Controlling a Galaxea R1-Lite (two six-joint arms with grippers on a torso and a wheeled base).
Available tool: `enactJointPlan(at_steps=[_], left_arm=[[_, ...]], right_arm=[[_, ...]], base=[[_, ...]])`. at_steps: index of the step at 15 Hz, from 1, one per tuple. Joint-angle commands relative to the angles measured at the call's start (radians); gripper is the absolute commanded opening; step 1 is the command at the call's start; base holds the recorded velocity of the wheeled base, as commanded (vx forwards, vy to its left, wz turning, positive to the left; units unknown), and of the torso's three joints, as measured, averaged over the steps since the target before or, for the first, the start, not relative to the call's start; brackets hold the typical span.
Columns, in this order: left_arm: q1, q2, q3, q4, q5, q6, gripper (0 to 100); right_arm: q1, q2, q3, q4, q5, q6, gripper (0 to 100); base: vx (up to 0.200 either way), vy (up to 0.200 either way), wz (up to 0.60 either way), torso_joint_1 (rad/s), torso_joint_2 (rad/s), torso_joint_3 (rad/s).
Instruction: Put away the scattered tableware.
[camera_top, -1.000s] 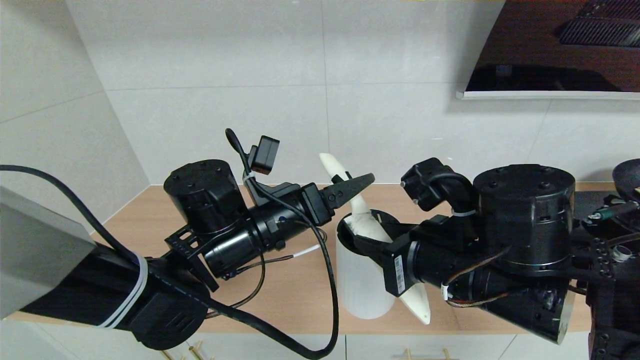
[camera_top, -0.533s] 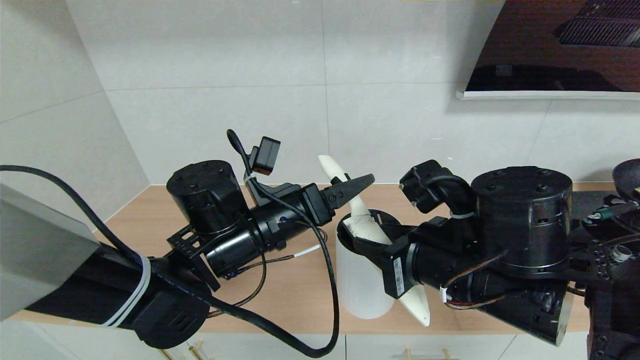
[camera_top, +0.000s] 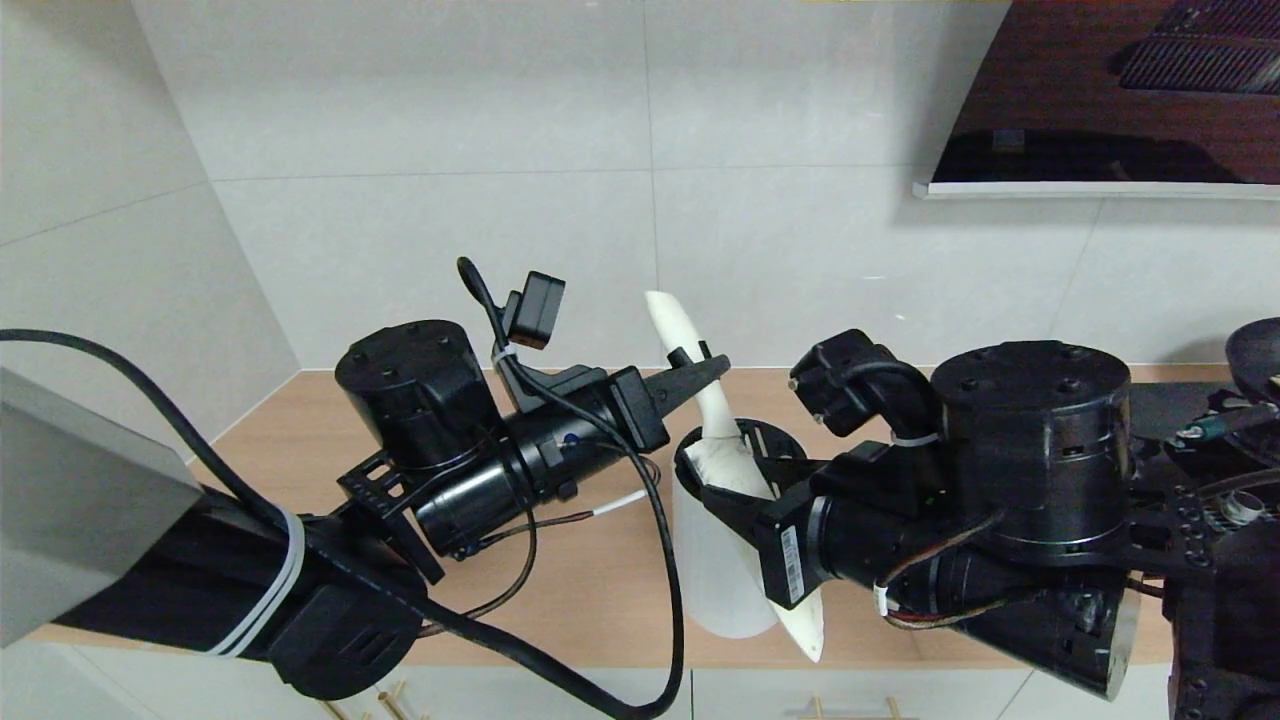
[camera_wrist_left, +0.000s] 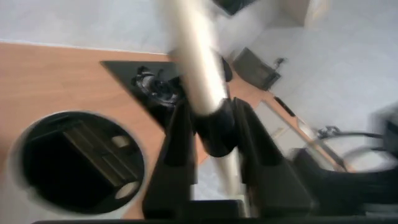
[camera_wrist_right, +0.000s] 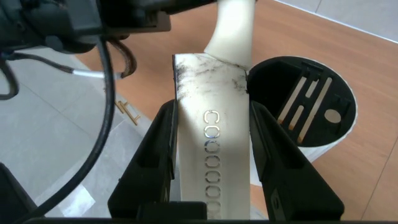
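A white knife (camera_top: 688, 345) hangs tilted over the counter, held at both ends. My left gripper (camera_top: 705, 372) is shut on its thin handle (camera_wrist_left: 196, 68), the black fingers (camera_wrist_left: 180, 134) flanking it. My right gripper (camera_top: 735, 475) is shut on the flat blade (camera_wrist_right: 211, 168), whose lower tip (camera_top: 805, 630) hangs in front of the holder. A white cylindrical utensil holder (camera_top: 715, 570) stands under the knife; its black divided opening (camera_wrist_right: 311, 102) is empty.
The wooden counter (camera_top: 560, 580) runs to a tiled wall behind and on the left. A black cooktop (camera_top: 1180, 400) lies at the right, with a dark range hood (camera_top: 1100, 100) above. The counter's front edge is just below the holder.
The knife has tipped more upright: its handle end rose a little and its lower blade tip swung left. The right gripper shifted slightly left with it.
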Motion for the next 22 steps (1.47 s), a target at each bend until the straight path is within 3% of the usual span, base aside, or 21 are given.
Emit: enactJointPlan(at_steps=[1,9,10,15,19,20,22], left_arm=[[0.004,-0.002,0.001,0.004,0.002,0.001,0],[0.01,-0.008,-0.001,-0.016,0.002,-0.001,0],[0.01,-0.01,-0.001,-0.016,0.003,-0.001,0],[0.021,-0.06,-0.019,-0.05,0.009,-0.001,0],[0.075,-0.071,-0.209,-0.049,0.008,0.011,0],[0.093,-0.066,-0.243,-0.047,0.006,0.039,0],[0.128,-0.051,-0.258,-0.046,0.005,0.159,0]], right_arm=[[0.001,-0.002,-0.002,-0.005,0.0,0.001,0],[-0.017,-0.004,-0.019,-0.007,-0.006,0.022,0],[-0.021,-0.004,-0.028,-0.007,-0.006,0.053,100],[-0.054,-0.085,-0.025,-0.002,-0.006,0.054,100],[-0.131,-0.188,-0.028,0.004,-0.006,0.031,100],[-0.132,-0.197,-0.028,0.004,-0.006,0.025,100],[-0.134,-0.199,-0.025,0.004,-0.006,0.013,100]], base=[[0.0,0.0,0.0,0.0,0.0,0.0],[0.0,0.0,0.0,0.0,0.0,0.0],[0.0,0.0,0.0,0.0,0.0,0.0],[0.0,0.0,0.0,0.0,0.0,0.0],[0.0,0.0,0.0,0.0,0.0,0.0],[0.0,0.0,0.0,0.0,0.0,0.0],[0.0,0.0,0.0,0.0,0.0,0.0]])
